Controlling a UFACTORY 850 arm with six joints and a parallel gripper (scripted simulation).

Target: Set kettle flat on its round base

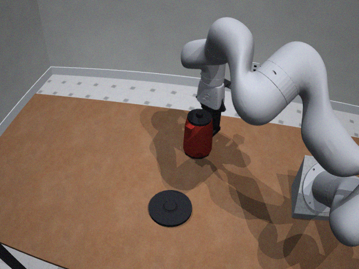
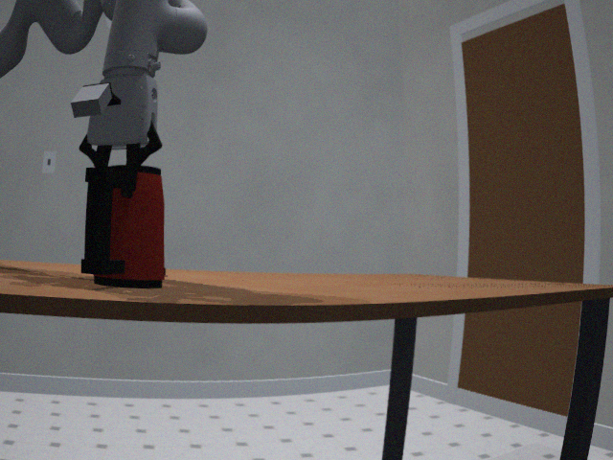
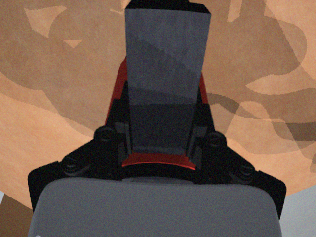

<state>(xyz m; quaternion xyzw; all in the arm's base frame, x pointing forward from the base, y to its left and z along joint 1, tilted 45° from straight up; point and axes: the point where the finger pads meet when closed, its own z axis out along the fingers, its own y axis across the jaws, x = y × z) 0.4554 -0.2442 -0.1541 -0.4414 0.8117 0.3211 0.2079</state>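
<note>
Clamping down from above, the gripper (image 2: pixel 118 172) is pinching the kettle's black handle (image 2: pixel 97 218), fingers partly closed on it. Red kettle (image 1: pixel 197 135) is standing upright on the wooden table (image 1: pixel 72 162). Round base (image 1: pixel 170 207) is lying flat, stud up, well apart toward the near edge, nothing standing between them.

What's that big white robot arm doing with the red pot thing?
That red thing is a kettle. The white arm has reached down from above, and its tool is squeezed shut on the kettle's black handle. The kettle stands upright on the brown table, not lifted yet. Its round black base, with a little stud in the middle, lies apart from it, nearer the table's front edge. The kettle is meant to go there.
</note>
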